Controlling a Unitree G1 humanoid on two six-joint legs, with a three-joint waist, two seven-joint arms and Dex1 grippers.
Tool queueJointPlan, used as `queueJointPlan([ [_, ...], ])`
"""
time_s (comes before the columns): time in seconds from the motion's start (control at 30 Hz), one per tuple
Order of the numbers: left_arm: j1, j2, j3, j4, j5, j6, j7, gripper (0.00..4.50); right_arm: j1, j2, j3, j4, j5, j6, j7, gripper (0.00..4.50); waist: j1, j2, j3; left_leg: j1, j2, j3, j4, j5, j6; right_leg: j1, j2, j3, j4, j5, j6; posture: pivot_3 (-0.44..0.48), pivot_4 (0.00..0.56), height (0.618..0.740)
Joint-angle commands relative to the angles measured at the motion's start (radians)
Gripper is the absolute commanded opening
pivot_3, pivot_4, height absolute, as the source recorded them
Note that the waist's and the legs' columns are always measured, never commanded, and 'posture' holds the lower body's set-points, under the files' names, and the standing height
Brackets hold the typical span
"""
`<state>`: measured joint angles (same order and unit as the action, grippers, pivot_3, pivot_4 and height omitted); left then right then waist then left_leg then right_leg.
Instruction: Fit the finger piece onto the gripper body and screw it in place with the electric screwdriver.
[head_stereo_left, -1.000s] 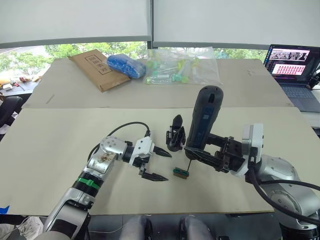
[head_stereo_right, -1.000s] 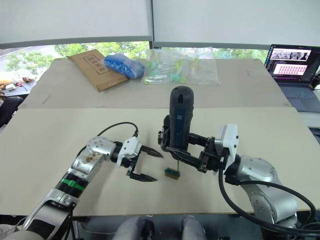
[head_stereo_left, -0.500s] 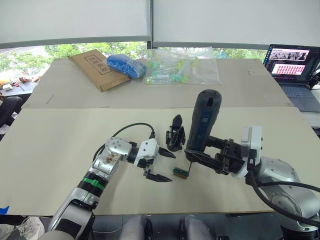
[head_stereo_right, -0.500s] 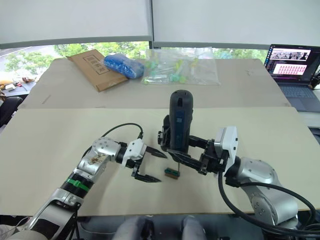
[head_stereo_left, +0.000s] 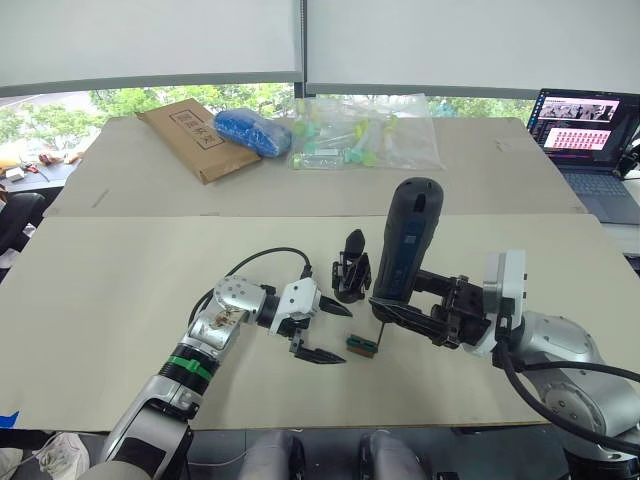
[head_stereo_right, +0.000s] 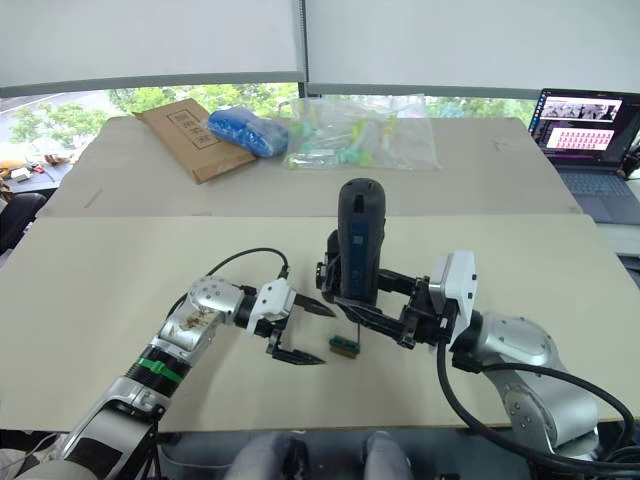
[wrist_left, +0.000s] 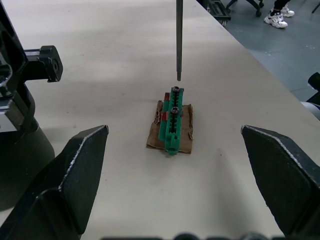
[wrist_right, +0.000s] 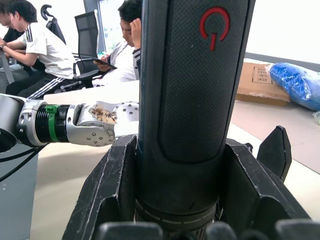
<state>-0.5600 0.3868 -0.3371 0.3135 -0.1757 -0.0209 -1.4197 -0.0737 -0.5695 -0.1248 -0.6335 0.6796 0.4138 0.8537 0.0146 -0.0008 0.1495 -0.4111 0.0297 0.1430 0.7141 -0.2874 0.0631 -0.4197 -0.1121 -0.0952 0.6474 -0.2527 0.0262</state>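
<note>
1. The right gripper (head_stereo_left: 425, 308) clamps the screwdriver (head_stereo_left: 404, 243) upright, bit just above a green block (wrist_left: 171, 120).
2. The left gripper (head_stereo_left: 325, 331) is spread, empty, facing that block.
3. The gripper body (head_stereo_left: 351, 268) stands behind; the blade on it is possibly the finger piece.

Pale bench (head_stereo_left: 120, 300) fronts windows (head_stereo_left: 130, 100) with lowered white blinds (head_stereo_left: 150, 40); greenery outside. Office chairs (wrist_right: 87, 40), seated people (wrist_right: 40, 50) beyond.

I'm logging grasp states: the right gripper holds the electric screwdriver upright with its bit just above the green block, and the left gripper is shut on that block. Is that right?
Not quite. The left gripper is open, its fingers apart on either side of the green block without touching it, as the left wrist view shows. The right gripper does hold the electric screwdriver upright, bit just above the block.
</note>
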Motion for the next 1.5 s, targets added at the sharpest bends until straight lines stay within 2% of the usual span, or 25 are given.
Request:
queueJointPlan([
  [0.03, -0.009, -0.004, -0.002, -0.014, 0.0, -0.026, 0.0, 4.5, -0.004, 0.007, -0.005, -0.009, -0.001, -0.066, 0.022, 1.88, 0.0, 0.0, 0.0, 0.0, 0.0, 0.0, 0.0, 0.0, 0.0, 0.0, 0.0, 0.0, 0.0, 0.0, 0.0, 0.0, 0.15, 0.74],
  [0.57, -0.009, -0.005, -0.005, -0.009, 0.011, -0.046, -0.007, 4.5, 0.069, -0.004, -0.018, 0.011, -0.022, -0.151, 0.079, 1.88, 0.001, 0.0, 0.0, 0.0, 0.0, 0.0, 0.0, 0.0, 0.0, 0.0, 0.0, 0.0, 0.0, 0.0, 0.0, 0.0, 0.15, 0.74],
  [0.8, -0.011, -0.008, -0.009, -0.002, 0.013, -0.052, -0.008, 4.5, 0.026, -0.014, -0.04, -0.023, 0.054, -0.099, 0.031, 1.88, -0.001, 0.0, 0.0, 0.0, 0.0, 0.0, 0.0, 0.0, 0.0, 0.0, 0.0, 0.0, 0.0, 0.0, 0.0, 0.0, 0.15, 0.74],
  [1.5, -0.017, -0.012, -0.01, -0.001, 0.013, -0.051, -0.001, 4.5, -0.014, -0.015, 0.01, 0.002, 0.029, -0.1, 0.003, 1.88, 0.001, 0.0, 0.0, 0.0, 0.0, 0.0, 0.0, 0.0, 0.0, 0.0, 0.0, 0.0, 0.0, 0.0, 0.0, 0.0, 0.15, 0.74],
])
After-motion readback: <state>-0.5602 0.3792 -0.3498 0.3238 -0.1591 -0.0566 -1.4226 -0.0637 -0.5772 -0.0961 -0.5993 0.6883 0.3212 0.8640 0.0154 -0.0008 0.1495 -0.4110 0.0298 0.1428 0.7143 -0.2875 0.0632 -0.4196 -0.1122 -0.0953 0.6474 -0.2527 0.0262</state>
